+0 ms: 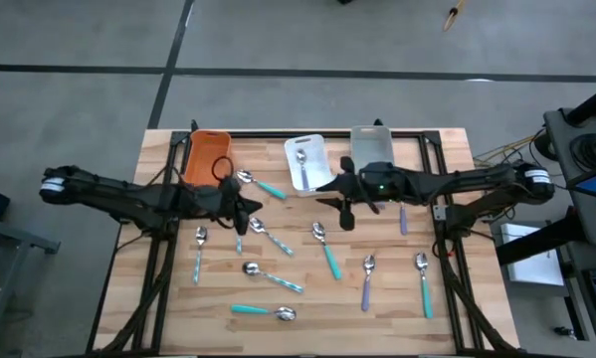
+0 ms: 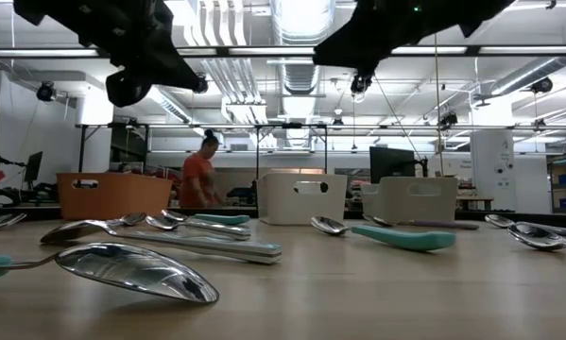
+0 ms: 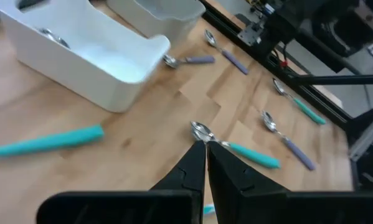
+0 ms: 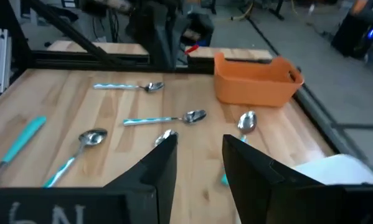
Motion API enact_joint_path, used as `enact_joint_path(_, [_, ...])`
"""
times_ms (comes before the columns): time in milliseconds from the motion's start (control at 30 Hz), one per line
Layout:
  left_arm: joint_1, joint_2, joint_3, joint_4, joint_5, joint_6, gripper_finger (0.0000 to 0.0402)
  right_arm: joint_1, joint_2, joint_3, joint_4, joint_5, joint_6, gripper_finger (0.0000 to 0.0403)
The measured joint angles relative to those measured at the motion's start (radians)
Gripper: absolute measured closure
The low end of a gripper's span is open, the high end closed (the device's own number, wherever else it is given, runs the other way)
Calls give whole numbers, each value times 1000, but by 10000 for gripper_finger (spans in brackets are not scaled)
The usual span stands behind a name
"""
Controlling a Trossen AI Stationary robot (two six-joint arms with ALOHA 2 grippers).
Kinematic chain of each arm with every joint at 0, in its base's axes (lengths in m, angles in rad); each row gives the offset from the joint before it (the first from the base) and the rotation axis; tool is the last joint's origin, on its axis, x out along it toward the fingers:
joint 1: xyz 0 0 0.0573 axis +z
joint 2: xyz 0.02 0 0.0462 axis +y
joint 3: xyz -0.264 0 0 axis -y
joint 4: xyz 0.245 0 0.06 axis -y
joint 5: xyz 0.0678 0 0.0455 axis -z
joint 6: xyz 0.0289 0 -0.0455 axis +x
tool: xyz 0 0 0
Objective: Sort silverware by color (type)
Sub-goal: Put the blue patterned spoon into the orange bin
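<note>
Lying scattered across the wooden worktop [image 1: 168, 298]: silverware [image 1: 322, 249] with teal, lavender and striped handles; one spoon [image 1: 301, 159] already resting in the white bin [image 1: 312, 174]. Hovering mid-worktop, clear of every piece: left hand [image 1: 240, 214], fingers pressed together, holding nothing. Hovering beside the white bin: right hand [image 1: 342, 199], fingers parted narrowly, carrying nothing. Judging the pieces light, stiff and slippery at the polished bowls; lying flat, so hard to pinch. Recommending a grip across the coloured handle at mid-length.
</note>
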Motion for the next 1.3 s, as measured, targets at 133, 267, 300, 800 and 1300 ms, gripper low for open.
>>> enact_joint_path(133, [-39,55,0,53,0,-43,402,0,-64,-13,-15,0,-62,290])
enact_joint_path(267, [-73,101,1,66,0,-113,402,0,-131,-14,-23,0,-129,295])
enact_joint_path(300, [-81,111,2,67,0,-132,402,0,-147,-14,-23,0,-144,296])
enact_joint_path(800, [-156,281,2,51,77,-473,402,-14,-233,-14,-58,1,-260,310])
enact_joint_path(1300, [-156,289,2,-209,237,-750,402,-36,-220,-15,-68,2,-323,321])
